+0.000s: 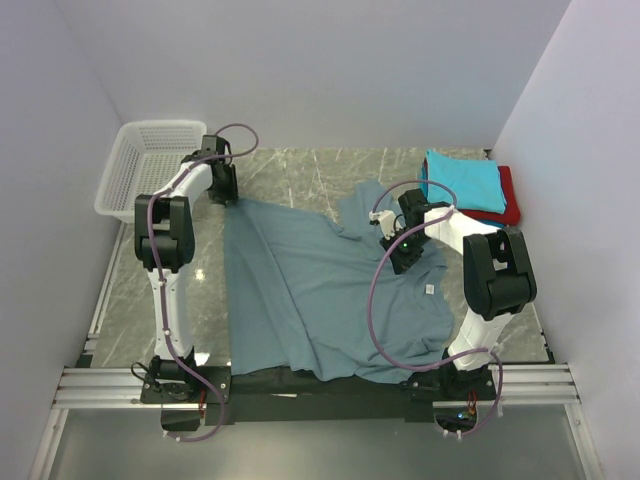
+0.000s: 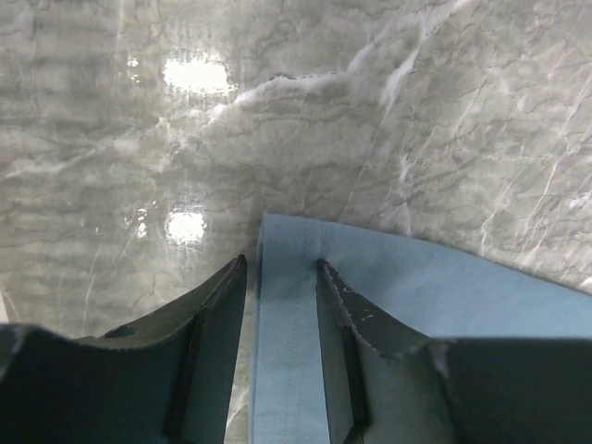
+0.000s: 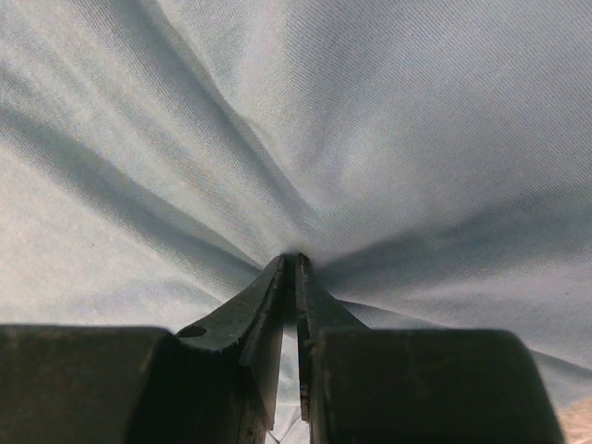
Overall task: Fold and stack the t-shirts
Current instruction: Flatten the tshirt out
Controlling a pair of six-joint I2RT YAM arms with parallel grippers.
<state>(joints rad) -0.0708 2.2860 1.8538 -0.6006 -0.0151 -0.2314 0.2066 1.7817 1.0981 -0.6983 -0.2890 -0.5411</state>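
Large dusty grey-blue short-sleeved cloth tee [image 1: 300,300]: spread over the middle of the table, soft, matt and fine-knit, creased in long diagonal folds. Small white neck label [image 1: 428,289] on its right part. Near edge at the dark strip along the table's front.

Underneath, glossy grey veined marble tabletop [image 1: 300,170]: hard, flat, mirroring two lamps in the left wrist view.

Left gripper [image 2: 282,262]: at the tee's far-left corner, dark saw-edged fingers apart, a flat stitched hem strip lying between them on the marble.

Right gripper [image 3: 290,259]: on the tee's right half, near the sleeve; jaws pressed together on a pinch of the cloth, pleats fanning out from the tips.

Far right corner: folded bright turquoise shirt [image 1: 465,182], square-cornered, lying on a folded red shirt [image 1: 508,205], just beyond the tee's far sleeve.

Far left: white plastic mesh basket [image 1: 150,165], rectangular, against the wall, off the marble's edge.

Bare marble along the far edge between basket and stack, and a strip left of the tee.
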